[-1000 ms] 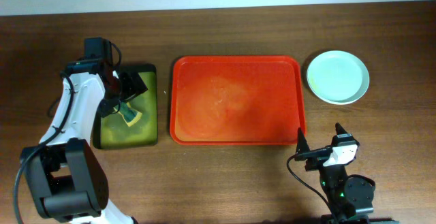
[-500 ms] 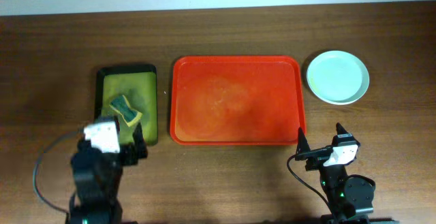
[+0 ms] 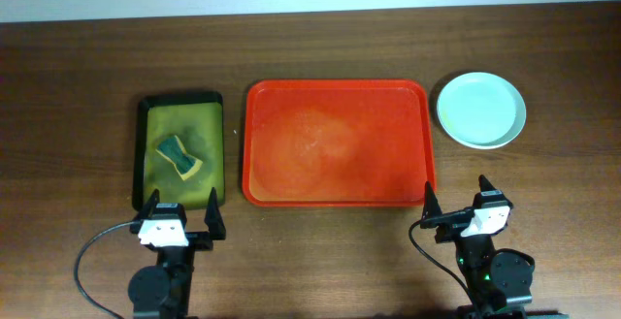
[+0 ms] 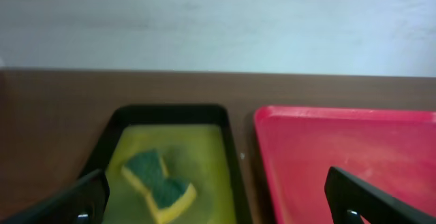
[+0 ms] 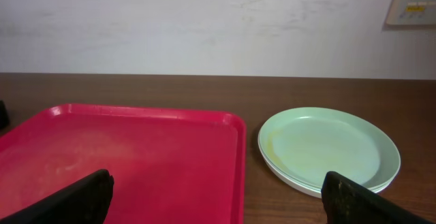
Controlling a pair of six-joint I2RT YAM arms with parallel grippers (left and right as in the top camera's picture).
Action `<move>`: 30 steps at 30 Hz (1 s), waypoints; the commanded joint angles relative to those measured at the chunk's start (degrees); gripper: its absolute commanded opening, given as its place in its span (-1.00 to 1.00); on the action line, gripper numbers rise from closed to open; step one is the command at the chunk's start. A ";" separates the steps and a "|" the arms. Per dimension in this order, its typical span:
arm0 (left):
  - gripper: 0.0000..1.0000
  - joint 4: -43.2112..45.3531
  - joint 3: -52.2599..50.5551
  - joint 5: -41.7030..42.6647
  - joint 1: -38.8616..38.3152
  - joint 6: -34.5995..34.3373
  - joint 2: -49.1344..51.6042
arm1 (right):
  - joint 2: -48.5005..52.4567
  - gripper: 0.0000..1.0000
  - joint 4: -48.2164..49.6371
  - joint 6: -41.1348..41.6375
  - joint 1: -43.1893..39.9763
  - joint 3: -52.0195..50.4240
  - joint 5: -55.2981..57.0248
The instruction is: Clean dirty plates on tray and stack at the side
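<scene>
**Plates (image 3: 480, 111) stacked, tray bare, looks like wrap-up**

Nearest the front edge of the bench (image 3: 320, 261), the left hand (image 3: 181, 207) and right hand (image 3: 456, 191) both sit released, holding nothing. Past them the red tray (image 3: 335, 144) has 0 plates on it, and the sponge (image 3: 179, 156) lies in the black tray (image 3: 139, 154). Furthest right, the plates sit stacked on the bench just beside the tray. I can only make out 2 rims. My take: park both hands wide and clear of that stack, then eyeball it for leftover smears.

Pale mint-green plates (image 3: 481, 111) in a flat stack just right of the red tray (image 3: 337, 143), not touching.
</scene>
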 commanded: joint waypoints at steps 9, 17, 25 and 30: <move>0.98 -1.11 -0.39 -2.34 -0.57 3.78 -2.01 | -0.42 0.97 -0.17 0.63 -0.35 -0.42 0.26; 0.98 -1.05 -0.39 -3.19 -0.55 5.75 -2.01 | -0.42 0.97 -0.17 0.63 -0.35 -0.42 0.26; 0.98 -0.94 -0.39 -3.19 -0.57 5.73 -1.97 | -0.42 0.97 -0.20 0.63 -0.35 -0.42 0.26; 0.98 -0.94 -0.39 -3.19 -0.57 5.73 -1.97 | -0.42 0.97 -0.17 0.63 -0.35 -0.42 0.28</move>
